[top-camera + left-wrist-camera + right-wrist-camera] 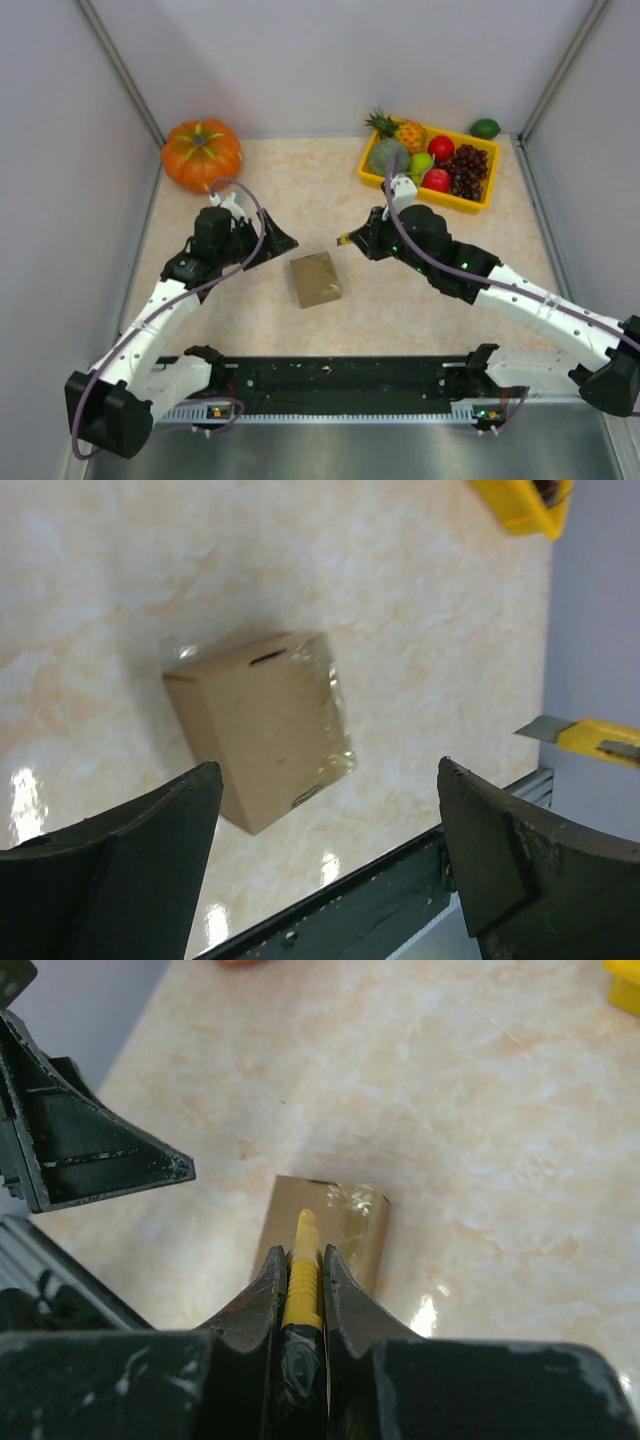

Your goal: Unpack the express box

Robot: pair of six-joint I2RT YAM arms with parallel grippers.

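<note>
Left wrist view shows the left gripper (328, 775) spread wide and holding nothing. The express box (262, 730) sits closed on the table (420, 610) just ahead of its fingers, with clear tape (335, 715) along one edge. The right gripper (301, 1253) is clamped on a yellow utility knife (302, 1295), whose tip points toward the box lying just ahead of it.

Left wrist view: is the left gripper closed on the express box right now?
No: the left gripper is wide open, and the express box lies on the table beyond its fingers, untouched.
</note>
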